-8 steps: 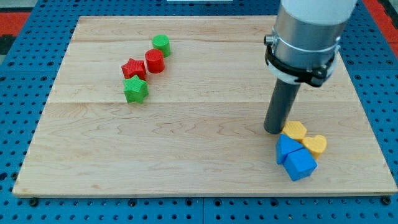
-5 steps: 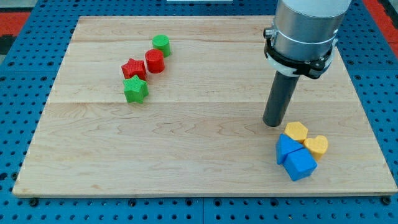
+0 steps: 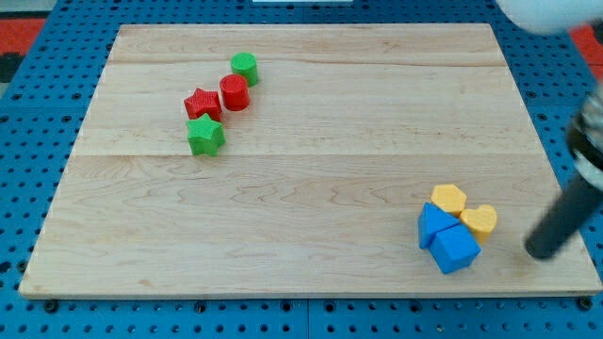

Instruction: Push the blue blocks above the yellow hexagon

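The wooden tabletop fills most of the view, with nearly all of its surface bare. My arm enters at the view's right edge as a blurred dark rod, and my tip sits at about four o'clock on the board, to the three o'clock side of the lower-right cluster and apart from it; this tool has no jaws, so nothing is clenched or grasped, and it touches no block. The task's things lie in that cluster: the blue cube at the bottom, touching a smaller blue triangle at its ten o'clock, with the yellow hexagon just at their twelve o'clock and the yellow heart touching at about two o'clock of the cube. So both blues sit below the hexagon, and the task looks barely begun. To do the step well, I judge the tip should get under the blues at their six o'clock and drive them toward twelve o'clock along a line that passes beside the hexagon, not through it, or the hexagon is simply carried ahead of them. Short, centred pushes should keep the cube from spinning off. Far away at ten o'clock rest the green star, red star, red cylinder and green cylinder, out of the way.
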